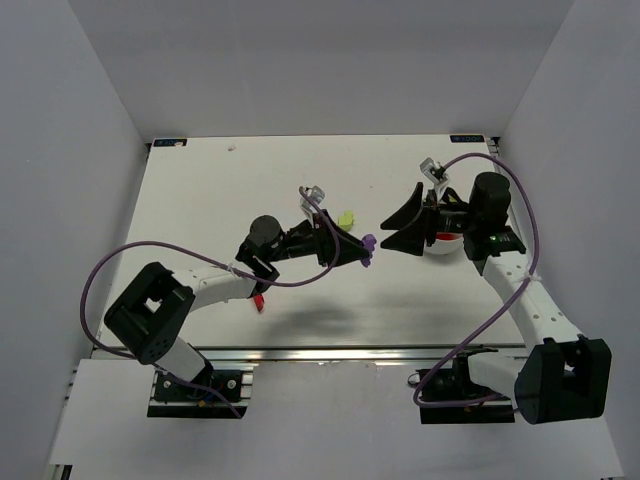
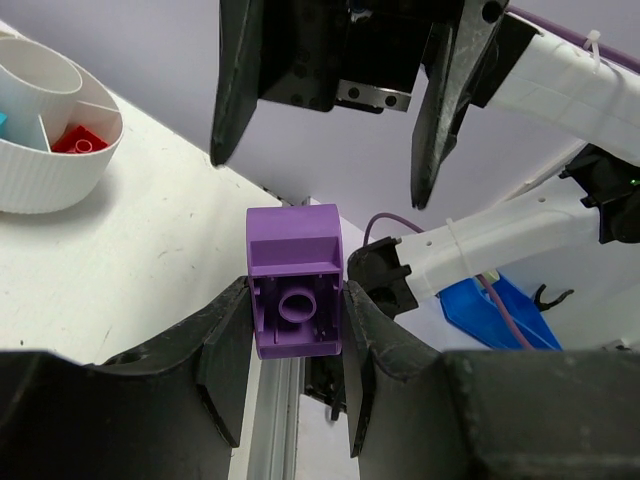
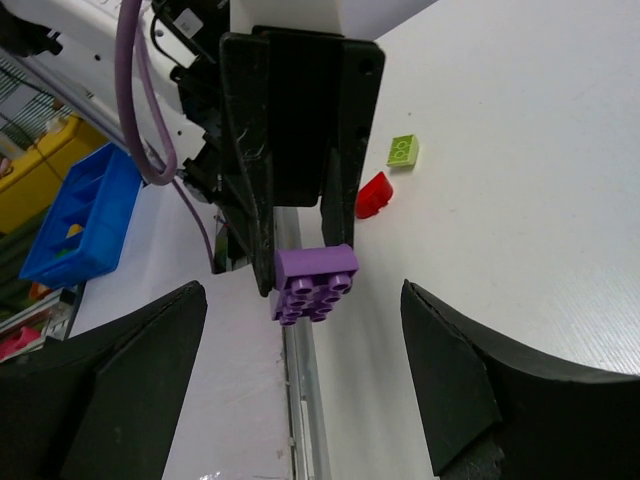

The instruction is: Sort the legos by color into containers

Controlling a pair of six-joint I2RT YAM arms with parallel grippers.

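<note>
While the left gripper (image 1: 365, 252) is clenching a small purple plastic brick (image 2: 295, 285) by its two side walls, it is holding the piece clear of the white table (image 1: 200, 200), with the hollow underside facing its own camera and the studs facing the opposite arm. The right gripper (image 1: 385, 233) is standing directly in front with its fingers spread wide and grasping nothing, the brick just short of the gap between them. This is reading as a handover being set up, since the round white ribbed divided bowl (image 2: 50, 175) is sitting on the right arm's side. Part of the brick is protruding past the holding fingertips, apparently leaving side wall free for the receiver. One wedge of the bowl is housing a red brick (image 2: 80, 142). A lime-green square brick (image 3: 403, 150) and a red curved piece (image 3: 373, 195) are lying loose on the table, awaiting sorting.
</note>
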